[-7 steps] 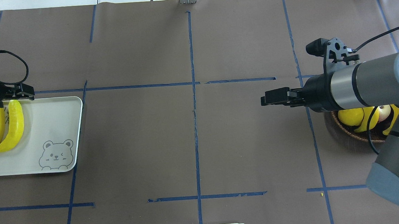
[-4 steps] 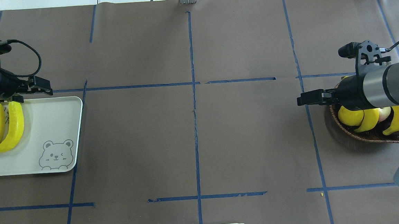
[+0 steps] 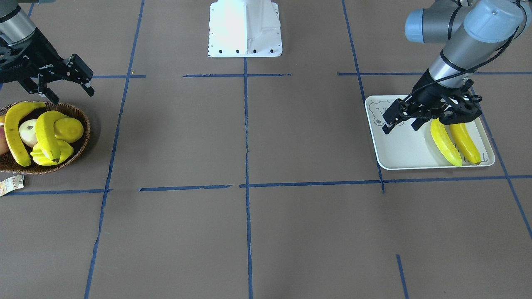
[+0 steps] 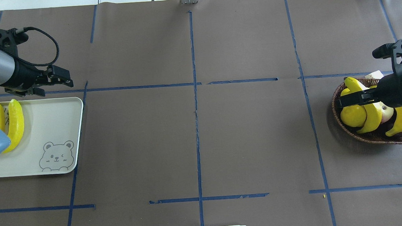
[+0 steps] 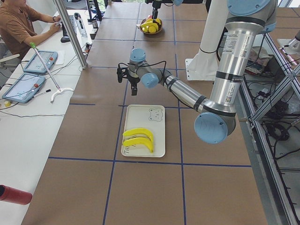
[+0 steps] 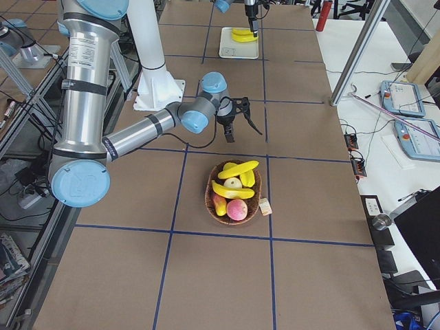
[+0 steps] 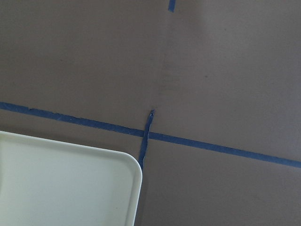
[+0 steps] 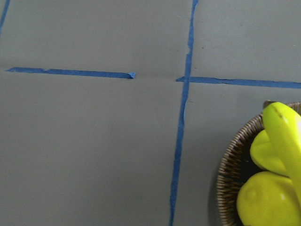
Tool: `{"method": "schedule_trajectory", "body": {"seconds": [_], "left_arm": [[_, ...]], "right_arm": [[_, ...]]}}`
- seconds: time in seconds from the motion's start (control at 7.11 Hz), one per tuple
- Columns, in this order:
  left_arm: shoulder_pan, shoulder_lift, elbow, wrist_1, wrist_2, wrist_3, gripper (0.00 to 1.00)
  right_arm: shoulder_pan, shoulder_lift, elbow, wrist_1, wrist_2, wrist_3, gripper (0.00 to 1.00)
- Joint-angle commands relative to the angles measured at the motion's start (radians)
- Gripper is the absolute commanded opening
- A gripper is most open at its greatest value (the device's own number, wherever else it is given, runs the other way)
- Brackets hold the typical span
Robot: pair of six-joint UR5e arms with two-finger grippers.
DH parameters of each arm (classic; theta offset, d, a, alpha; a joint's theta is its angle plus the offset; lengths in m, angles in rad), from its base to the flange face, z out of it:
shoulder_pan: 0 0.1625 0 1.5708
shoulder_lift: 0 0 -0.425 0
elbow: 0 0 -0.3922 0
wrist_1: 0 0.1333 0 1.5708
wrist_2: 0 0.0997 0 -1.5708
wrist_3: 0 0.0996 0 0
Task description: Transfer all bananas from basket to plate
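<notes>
Bananas (image 3: 16,133) in the basket (image 3: 85,137) at the worktop's right end lie tangled with other fruit (image 3: 68,128), so the spread, empty right gripper (image 3: 70,93) could drag some out; two sit on the left-end plate (image 3: 399,151) by the released left gripper (image 3: 400,128).

The plate (image 3: 402,146), a white rounded-corner tray with a grey bear drawing (image 4: 56,156) at one end, lies flat on the tabletop (image 3: 249,232). Two bright-yellow bananas (image 3: 445,142) lie on it side by side, nearly parallel, at the end away from the bear. Well apart, at the tabletop's other end, sits the basket (image 3: 84,132), a shallow dark-brown woven oval with a paper tag (image 3: 10,185) beside it, and two more bananas lie curved across the top of its pile.
</notes>
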Motion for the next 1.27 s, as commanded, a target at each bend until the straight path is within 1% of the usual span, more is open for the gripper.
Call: {"method": "schedule_trajectory", "body": {"seconds": [0.0,0.14,0.28,0.42,0.56,0.84,0.99,1.13], "left_arm": [[0.012,-0.015,0.005,0.000,0.001,-0.012,1.00],[0.012,-0.019,0.008,-0.001,0.002,-0.027,1.00],[0.017,-0.021,0.011,-0.001,0.004,-0.027,1.00],[0.030,-0.031,0.014,0.000,0.006,-0.028,1.00],[0.032,-0.033,0.012,0.000,0.006,-0.030,1.00],[0.032,-0.035,0.009,0.000,0.007,-0.028,1.00],[0.033,-0.035,0.005,0.000,0.007,-0.030,1.00],[0.032,-0.035,0.002,0.000,0.006,-0.042,1.00]], "right_arm": [[0.088,-0.029,-0.029,0.009,0.054,-0.178,0.99],[0.137,-0.033,-0.048,0.009,0.106,-0.235,0.99],[0.172,-0.033,-0.091,0.022,0.137,-0.308,0.99],[0.174,-0.034,-0.143,0.080,0.154,-0.321,0.99],[0.176,-0.036,-0.215,0.183,0.214,-0.320,0.99],[0.172,-0.020,-0.368,0.339,0.231,-0.323,0.99],[0.172,-0.020,-0.425,0.404,0.259,-0.320,0.99],[0.172,-0.020,-0.429,0.408,0.263,-0.317,0.99]]}}
